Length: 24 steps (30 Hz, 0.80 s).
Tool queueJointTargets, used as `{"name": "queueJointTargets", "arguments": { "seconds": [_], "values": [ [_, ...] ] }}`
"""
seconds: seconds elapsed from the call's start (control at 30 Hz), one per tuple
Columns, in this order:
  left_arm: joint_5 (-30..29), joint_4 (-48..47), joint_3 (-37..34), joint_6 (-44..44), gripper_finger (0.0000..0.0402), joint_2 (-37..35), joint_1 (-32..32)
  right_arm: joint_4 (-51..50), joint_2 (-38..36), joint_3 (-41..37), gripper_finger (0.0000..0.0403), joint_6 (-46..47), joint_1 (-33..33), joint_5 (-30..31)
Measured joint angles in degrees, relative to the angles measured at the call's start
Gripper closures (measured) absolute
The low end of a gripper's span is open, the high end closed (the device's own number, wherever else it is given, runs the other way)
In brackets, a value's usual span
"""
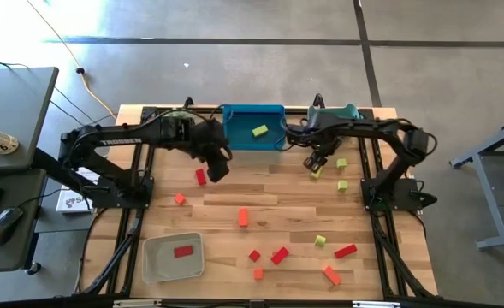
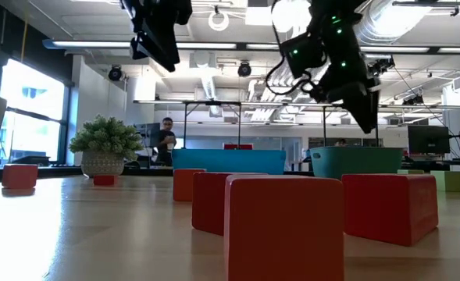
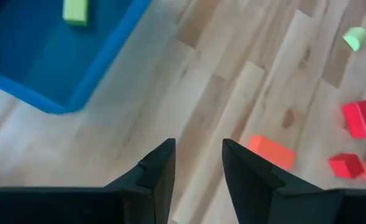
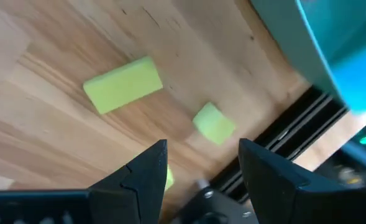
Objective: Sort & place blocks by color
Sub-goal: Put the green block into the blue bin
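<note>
Across the wooden desk (image 1: 269,205) red, orange and yellow-green blocks lie scattered. At its far edge the blue tray (image 1: 234,128) holds one yellow-green block (image 1: 259,131); the grey tray (image 1: 153,265) near the front holds a red block (image 1: 183,251). Left pincer (image 1: 220,167) hangs spread and empty beside the blue tray. Right pincer (image 1: 317,162) hangs spread above a yellow-green bar (image 4: 123,84).

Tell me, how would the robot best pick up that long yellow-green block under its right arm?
Probably from straight above, closing across the yellow-green bar's narrow middle. It lies flat on the table, long sides free. The right gripper, jaws open, hovers nearby; a small green cube sits apart.
</note>
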Motion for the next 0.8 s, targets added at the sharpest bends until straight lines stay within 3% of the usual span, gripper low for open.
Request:
{"name": "queueJointTargets", "arguments": {
  "seconds": [0.4,0.8],
  "values": [
    [0.13,0.61,0.0,8.94,0.028,0.0,2.3,4.88,-17.68,-15.66,0.0217,21.06,0.45,-9.51],
    [0.13,0.85,0.0,10.62,0.028,0.0,2.28,13.15,-29.64,-26.55,0.0217,36.01,4.98,-11.8]
  ]
}}
